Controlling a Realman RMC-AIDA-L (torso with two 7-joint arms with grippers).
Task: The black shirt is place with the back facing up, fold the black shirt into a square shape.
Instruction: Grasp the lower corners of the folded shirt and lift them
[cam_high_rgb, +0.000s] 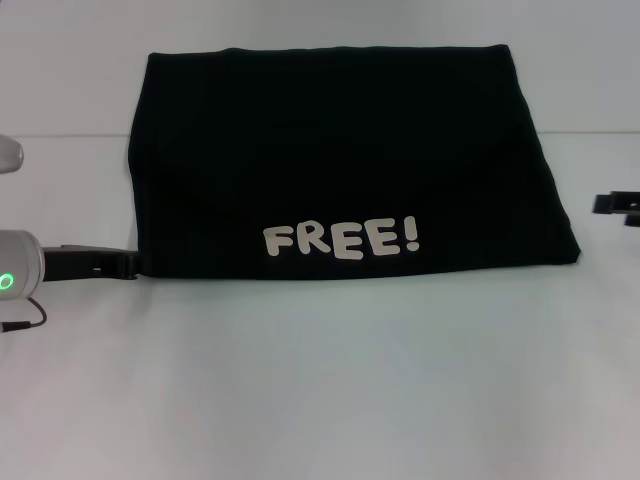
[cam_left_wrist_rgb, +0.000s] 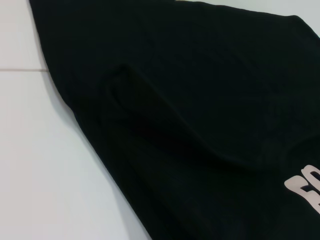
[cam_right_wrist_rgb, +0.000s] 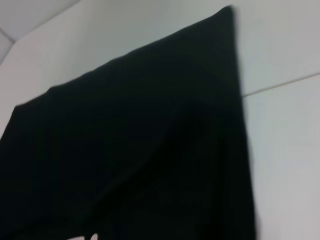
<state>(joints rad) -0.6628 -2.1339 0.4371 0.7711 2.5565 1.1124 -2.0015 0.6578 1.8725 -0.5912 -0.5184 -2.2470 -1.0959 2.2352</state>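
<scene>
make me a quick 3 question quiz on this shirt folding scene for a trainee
1. True or false: the black shirt lies partly folded in a wide flat rectangle on the white table.
2. What word is printed on the side of the shirt that faces up?
3. Multiple choice: where is the left pincer in the head view? A) on top of the print B) at the shirt's near left corner C) beyond the shirt's far edge

Key
1. True: it shows one roughly rectangular shape, no sleeves sticking out.
2. FREE!, in pale letters near the front edge.
3. B. The right pincer sits off the shirt's right side, apart from the cloth.
</scene>
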